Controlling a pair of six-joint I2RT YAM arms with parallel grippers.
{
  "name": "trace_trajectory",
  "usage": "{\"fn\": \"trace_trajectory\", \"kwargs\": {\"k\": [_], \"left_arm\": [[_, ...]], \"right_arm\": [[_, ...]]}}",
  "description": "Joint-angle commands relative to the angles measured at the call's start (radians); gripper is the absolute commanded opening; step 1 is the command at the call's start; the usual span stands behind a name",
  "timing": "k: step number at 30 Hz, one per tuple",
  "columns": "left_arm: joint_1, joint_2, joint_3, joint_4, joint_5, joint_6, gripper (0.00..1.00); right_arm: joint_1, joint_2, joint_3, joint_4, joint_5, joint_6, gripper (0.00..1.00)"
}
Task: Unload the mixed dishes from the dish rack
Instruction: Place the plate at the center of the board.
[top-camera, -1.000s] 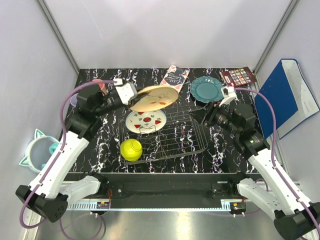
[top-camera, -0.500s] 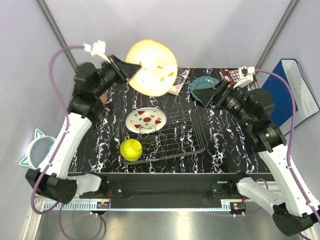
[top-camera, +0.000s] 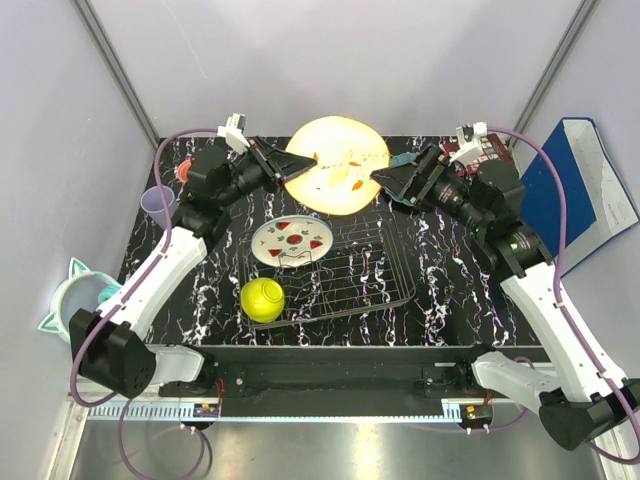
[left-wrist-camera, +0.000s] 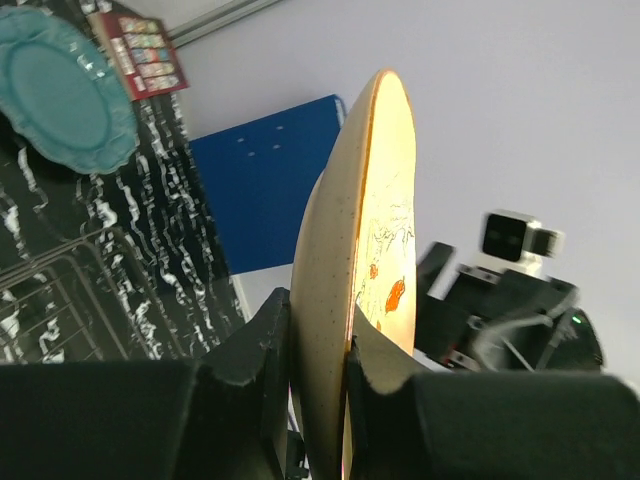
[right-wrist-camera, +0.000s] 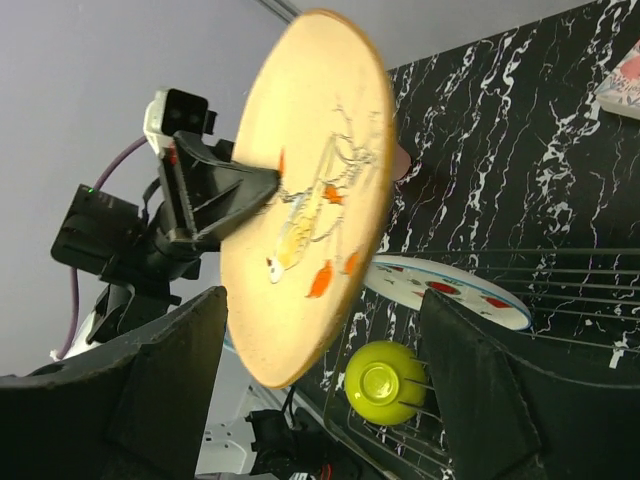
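Peach plate (top-camera: 335, 180) held in the air above the far edge of the rack (top-camera: 372, 268), tilted on edge, patterned face toward the right arm. Left tool (left-wrist-camera: 318, 330) clamped on the plate's left rim, one finger on each face. Right tool (top-camera: 392, 182) spread wide, just beside the plate's opposite rim; contact cannot be told. In the right wrist view its fingers (right-wrist-camera: 170, 370) stand well apart with the plate ahead of them. In the rack: white spotted plate (top-camera: 291, 240) and yellow-green bowl (top-camera: 262, 299). Teal plate (left-wrist-camera: 60, 85) lies on the dark marbled surface (top-camera: 450, 290) beyond the rack.
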Motion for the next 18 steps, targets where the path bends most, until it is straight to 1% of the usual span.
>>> {"fn": "trace_trajectory", "kwargs": {"k": [1,8,9,11,12,13,14,15,16,17,18], "left_arm": [[0.003,-0.080,0.054,0.223,0.056,-0.076,0.00],[-0.012,-0.081,0.034,0.237,0.071,-0.079,0.00],[-0.017,-0.081,0.029,0.237,0.074,-0.078,0.00],[-0.027,-0.080,0.023,0.246,0.071,-0.084,0.00],[-0.032,-0.077,0.017,0.252,0.071,-0.087,0.00],[-0.035,-0.072,0.016,0.251,0.076,-0.087,0.00],[-0.040,-0.070,0.019,0.238,0.076,-0.081,0.00],[-0.041,-0.072,0.020,0.223,0.074,-0.070,0.00],[-0.041,-0.081,0.025,0.197,0.059,-0.053,0.00],[-0.043,-0.083,0.035,0.145,0.051,-0.013,0.00],[-0.043,-0.089,0.040,0.127,0.047,0.004,0.00]], "right_arm": [[0.008,0.016,0.010,0.072,-0.036,0.040,0.85],[0.006,0.097,0.023,0.141,-0.083,0.061,0.83],[0.008,0.111,0.035,0.147,-0.097,0.064,0.81],[0.008,0.151,0.047,0.165,-0.114,0.067,0.74],[0.008,0.163,0.053,0.176,-0.137,0.076,0.66],[0.006,0.175,0.055,0.193,-0.143,0.083,0.44],[0.008,0.180,0.055,0.197,-0.145,0.090,0.32],[0.008,0.182,0.053,0.198,-0.143,0.093,0.25],[0.008,0.182,0.052,0.198,-0.143,0.093,0.12],[0.006,0.179,0.049,0.196,-0.140,0.090,0.08],[0.008,0.176,0.046,0.193,-0.136,0.089,0.04]]}}
